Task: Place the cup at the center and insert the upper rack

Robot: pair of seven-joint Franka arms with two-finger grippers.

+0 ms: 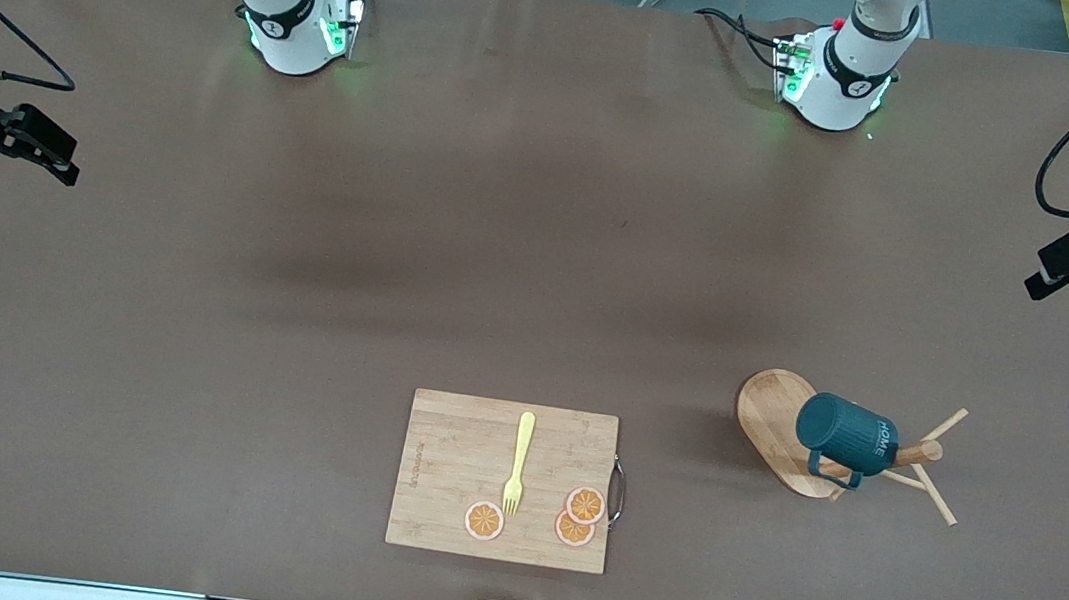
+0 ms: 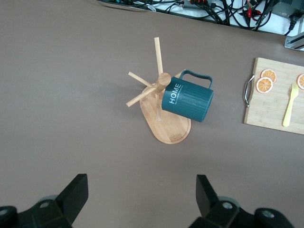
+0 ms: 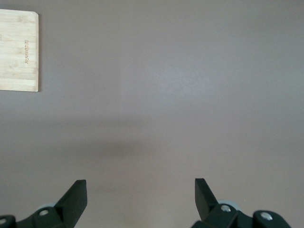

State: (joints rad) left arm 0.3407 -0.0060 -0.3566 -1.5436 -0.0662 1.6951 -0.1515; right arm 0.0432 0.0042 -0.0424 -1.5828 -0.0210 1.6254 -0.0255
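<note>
The cup (image 1: pixel 846 436) (image 2: pixel 187 99), dark teal with white "HOME" lettering, hangs tilted on the upper rack (image 1: pixel 768 412) (image 2: pixel 168 128), a light wooden stand with an oval base, a round post and thin crossing pegs. The stand is toward the left arm's end of the table. My left gripper (image 1: pixel 1067 265) (image 2: pixel 142 183) hovers open and empty at that end's table edge, well apart from the rack. At the right arm's end, my right gripper (image 1: pixel 48 149) (image 3: pixel 140 183) hangs open over bare table with nothing between its fingers.
A rectangular wooden cutting board (image 1: pixel 447 451) (image 2: pixel 268 109) (image 3: pixel 19 50) lies near the front camera's edge, carrying a yellow fork (image 1: pixel 518 464) and orange slices (image 1: pixel 484 521). Cables (image 2: pixel 223 9) run along that edge. Brown table (image 1: pixel 501 236) spreads between the two arm bases.
</note>
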